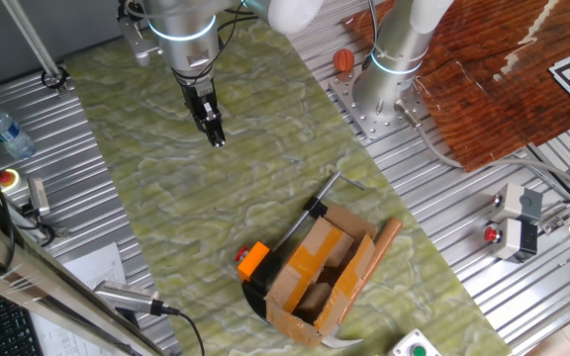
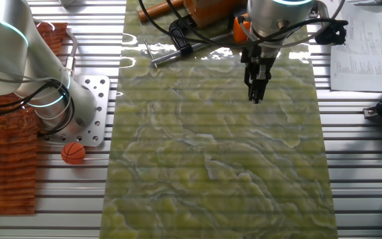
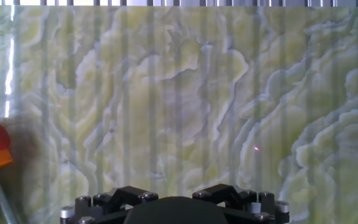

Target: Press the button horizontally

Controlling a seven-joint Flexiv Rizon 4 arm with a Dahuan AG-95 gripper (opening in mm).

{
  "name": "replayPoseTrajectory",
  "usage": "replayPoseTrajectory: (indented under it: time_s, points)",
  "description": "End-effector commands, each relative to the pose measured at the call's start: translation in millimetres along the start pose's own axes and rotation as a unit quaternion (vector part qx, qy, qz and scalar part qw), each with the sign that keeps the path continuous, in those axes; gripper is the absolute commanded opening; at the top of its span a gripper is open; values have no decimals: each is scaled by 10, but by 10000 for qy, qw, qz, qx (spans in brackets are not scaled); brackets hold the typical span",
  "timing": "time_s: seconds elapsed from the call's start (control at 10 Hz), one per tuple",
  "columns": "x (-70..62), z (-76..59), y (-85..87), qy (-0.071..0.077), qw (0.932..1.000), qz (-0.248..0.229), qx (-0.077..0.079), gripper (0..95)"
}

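Hovering gripper (image 1: 217,138) over green mat (image 1: 265,198), empty, finger gap unclear, button (image 1: 242,255) well apart

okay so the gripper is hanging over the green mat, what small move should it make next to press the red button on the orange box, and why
Probably lower and travel toward the button. The gripper hangs above bare mat, well apart from it, and the button faces sideways out of the orange housing, so the push must come level with it.
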State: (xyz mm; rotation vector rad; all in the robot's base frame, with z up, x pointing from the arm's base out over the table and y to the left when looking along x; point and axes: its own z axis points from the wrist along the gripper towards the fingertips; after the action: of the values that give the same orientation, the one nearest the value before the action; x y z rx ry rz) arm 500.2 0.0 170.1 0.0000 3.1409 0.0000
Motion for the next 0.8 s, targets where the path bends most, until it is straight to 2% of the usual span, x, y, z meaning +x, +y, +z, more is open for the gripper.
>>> replayPoseTrajectory:
  time_s: [0.1,0.2,0.8]
  points:
    - [2,1,0,4,10000,0,0,0]
    - [2,1,0,-89,9998,-107,-138,0]
    - [2,1,1,-69,9998,-109,-134,0]
